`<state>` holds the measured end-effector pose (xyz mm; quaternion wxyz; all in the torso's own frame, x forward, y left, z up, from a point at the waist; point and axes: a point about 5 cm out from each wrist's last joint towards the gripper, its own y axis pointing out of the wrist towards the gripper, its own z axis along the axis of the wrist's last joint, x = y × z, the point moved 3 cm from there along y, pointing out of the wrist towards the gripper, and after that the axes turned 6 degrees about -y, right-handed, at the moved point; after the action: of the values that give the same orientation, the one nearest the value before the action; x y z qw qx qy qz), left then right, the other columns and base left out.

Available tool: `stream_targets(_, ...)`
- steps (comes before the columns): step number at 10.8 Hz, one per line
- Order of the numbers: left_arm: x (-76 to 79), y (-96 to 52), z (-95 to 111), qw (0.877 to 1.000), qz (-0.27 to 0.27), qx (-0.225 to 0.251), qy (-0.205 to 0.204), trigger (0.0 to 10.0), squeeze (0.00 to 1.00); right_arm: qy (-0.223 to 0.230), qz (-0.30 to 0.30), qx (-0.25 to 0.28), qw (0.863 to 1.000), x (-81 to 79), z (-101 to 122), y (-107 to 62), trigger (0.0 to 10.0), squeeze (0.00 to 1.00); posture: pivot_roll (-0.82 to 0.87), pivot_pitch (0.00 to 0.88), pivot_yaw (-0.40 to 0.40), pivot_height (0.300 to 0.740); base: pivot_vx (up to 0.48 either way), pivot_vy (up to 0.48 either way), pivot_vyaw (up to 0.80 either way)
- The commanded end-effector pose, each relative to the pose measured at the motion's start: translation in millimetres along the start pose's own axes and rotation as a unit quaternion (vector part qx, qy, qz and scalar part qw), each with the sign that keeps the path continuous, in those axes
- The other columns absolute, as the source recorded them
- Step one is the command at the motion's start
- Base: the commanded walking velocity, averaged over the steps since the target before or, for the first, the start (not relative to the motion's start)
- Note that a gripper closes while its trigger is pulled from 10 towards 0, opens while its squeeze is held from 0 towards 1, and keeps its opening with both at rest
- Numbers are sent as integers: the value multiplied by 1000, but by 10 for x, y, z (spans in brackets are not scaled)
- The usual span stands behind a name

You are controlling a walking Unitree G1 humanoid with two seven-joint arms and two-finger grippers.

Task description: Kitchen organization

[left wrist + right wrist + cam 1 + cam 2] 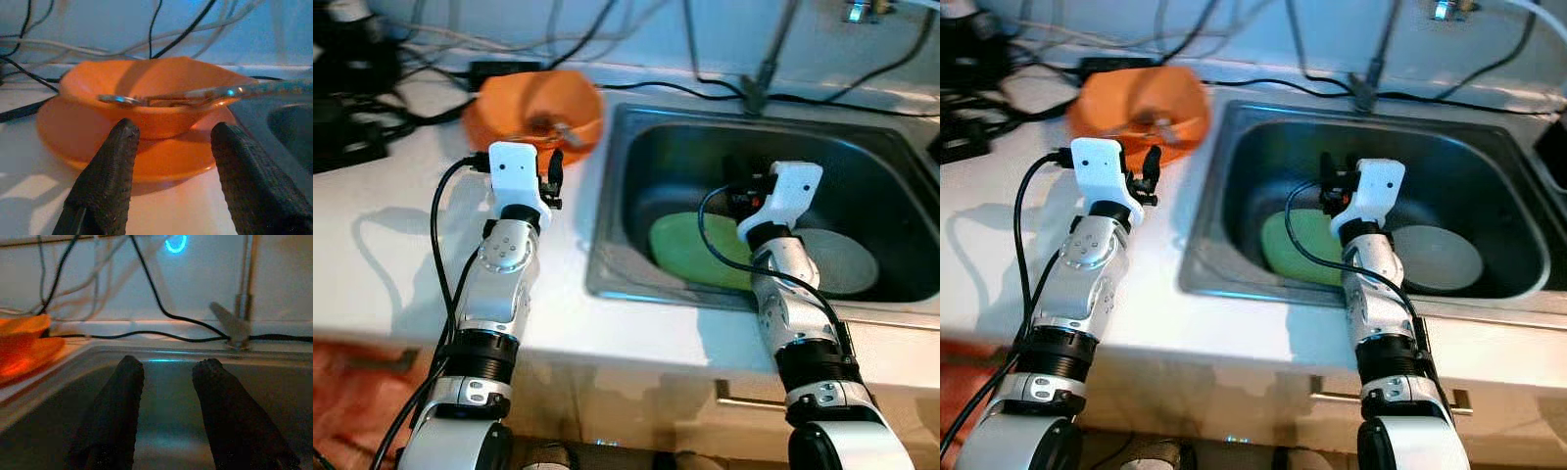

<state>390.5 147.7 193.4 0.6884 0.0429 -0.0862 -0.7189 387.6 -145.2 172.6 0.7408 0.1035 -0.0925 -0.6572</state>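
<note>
Green plate (pixel 690 250) partly behind right arm; bowl's utensil (pixel 195 95) perhaps spoon.

Orange bowl (pixel 146 98) on orange plate (pixel 73 132), counter; green plate (pixel 690 250), white plate (pixel 842 262) in sink (pixel 607 245).

Premises: a domestic kitchen. Evidence: 1 stainless steel sink (pixel 862 147) set into a white countertop (pixel 382 245), with a tap base (pixel 243 308) at its back edge against a pale wall. Ahead of the left jaws, an orange bowl (pixel 146 98) stands on an orange plate (pixel 161 156) with a utensil (pixel 195 94) across it. A green plate (pixel 1298 245) and a white plate (pixel 1440 257) lie in the basin. A cabinet front with 1 metal handle (pixel 1332 394) sits below the counter. Black cables (pixel 685 90) trail along the wall.
</note>
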Motion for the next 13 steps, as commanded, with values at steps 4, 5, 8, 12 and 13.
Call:
stream_targets(4, 257, -132, 189, 996, -85, -6, 12, 10000, 0, 8, -8, -3, 1000, 42, -13, -12, 10000, 0, 62, 119, -31, 740, 0, 0, 0)
stream_targets(5, 219, -150, 154, 996, -80, -29, 24, 10000, 0, 9, -7, -4, 1000, 37, -20, -12, 10000, 0, 62, 119, -31, 740, 0, 0, 0)
stream_targets(8, 324, -261, 300, 986, -155, -24, 51, 10000, 0, 14, -11, -1, 1000, 49, -13, -13, 10000, 0, 70, 118, -31, 740, 0, 0, 0)
stream_targets(12, 426, -469, 393, 969, -235, -33, 68, 10000, 0, 24, -9, 2, 1000, 28, -5, -8, 10000, 0, 77, 117, -35, 740, 0, 0, 0)
stream_targets(13, 446, -544, 386, 961, -263, -44, 72, 10000, 0, 25, -9, 2, 1000, 29, -6, -9, 10000, 0, 77, 117, -35, 740, 0, 0, 0)
